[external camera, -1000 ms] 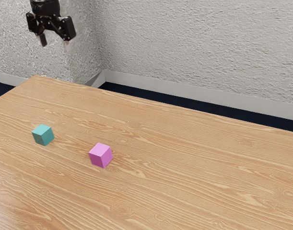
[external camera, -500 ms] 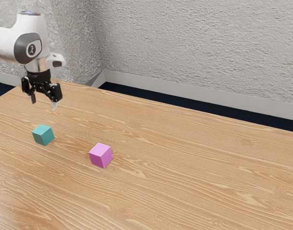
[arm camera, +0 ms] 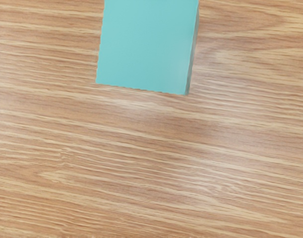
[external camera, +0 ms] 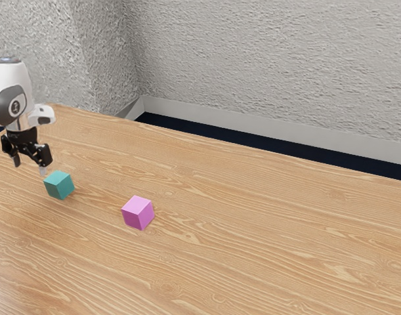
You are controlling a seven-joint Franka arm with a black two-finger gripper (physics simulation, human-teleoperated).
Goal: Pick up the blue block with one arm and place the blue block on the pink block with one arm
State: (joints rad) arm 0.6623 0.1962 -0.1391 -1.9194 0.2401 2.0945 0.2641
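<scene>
Blue block [external camera: 59,184] rests flat on the desk [external camera: 266,216], toward the exterior view's left, with one corner turned toward the camera. The block is teal in colour. Pink block [external camera: 138,212] rests on the same desk, nearer the camera and to the exterior view's right of the blue block. The two blocks stand apart, with bare wood between them.

The arm [external camera: 10,102] enters from the exterior view's left edge and points its hand downward. The fingers [external camera: 16,159] hang low over the desk, just to the exterior view's left of the blue block and slightly farther from the camera. The fingers are spread apart and grip nothing. The fingertip closest to the block sits near its upper far corner; contact cannot be determined.

In the wrist view, the blue block [arm camera: 146,44] shows its top face squarely, lying ahead of the hand and not between the fingers. Bare desk [arm camera: 151,173] wood grain lies directly under the hand.

A rough grey wall [external camera: 272,59] with a pale baseboard [external camera: 272,128] stands behind the desk.
</scene>
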